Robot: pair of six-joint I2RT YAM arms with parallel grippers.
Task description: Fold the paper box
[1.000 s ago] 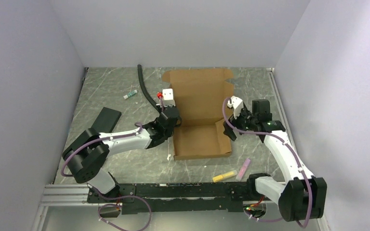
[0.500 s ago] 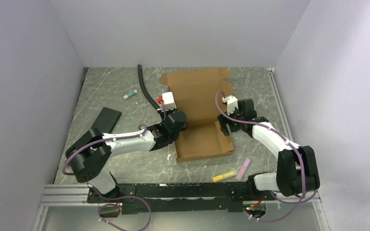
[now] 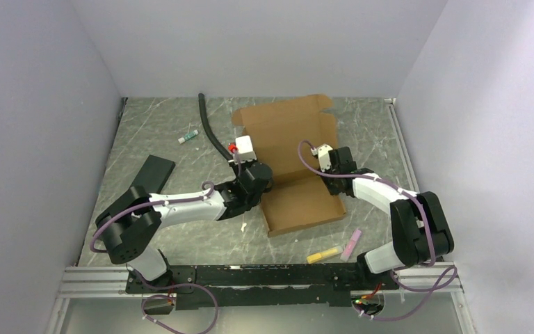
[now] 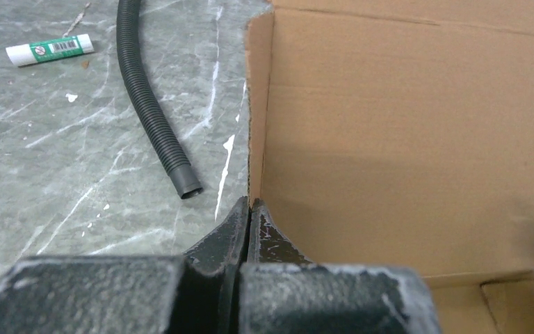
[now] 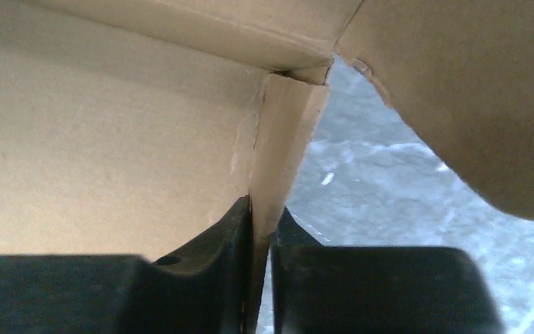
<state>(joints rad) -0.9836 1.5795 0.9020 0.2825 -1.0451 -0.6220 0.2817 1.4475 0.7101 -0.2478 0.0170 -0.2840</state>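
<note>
Just right of the black hose [image 3: 209, 129], the paper box [image 3: 288, 139] lies on the counter [image 3: 160, 132], long axis pointing away from the arms, left gripper [image 4: 249, 212] clamped on its left wall, right gripper [image 5: 262, 216] pinching its right wall.

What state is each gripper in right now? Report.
Left gripper: closed on the paper box, at its left wall.
Right gripper: closed on its right flap.

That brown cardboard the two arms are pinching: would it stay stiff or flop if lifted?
Probably light: the paper box is thin corrugated sheet. Likely stiff within panels but hinging at creases, where walls stand bent. The left gripper and right gripper pinch only edges, so it may sag or twist.
</note>
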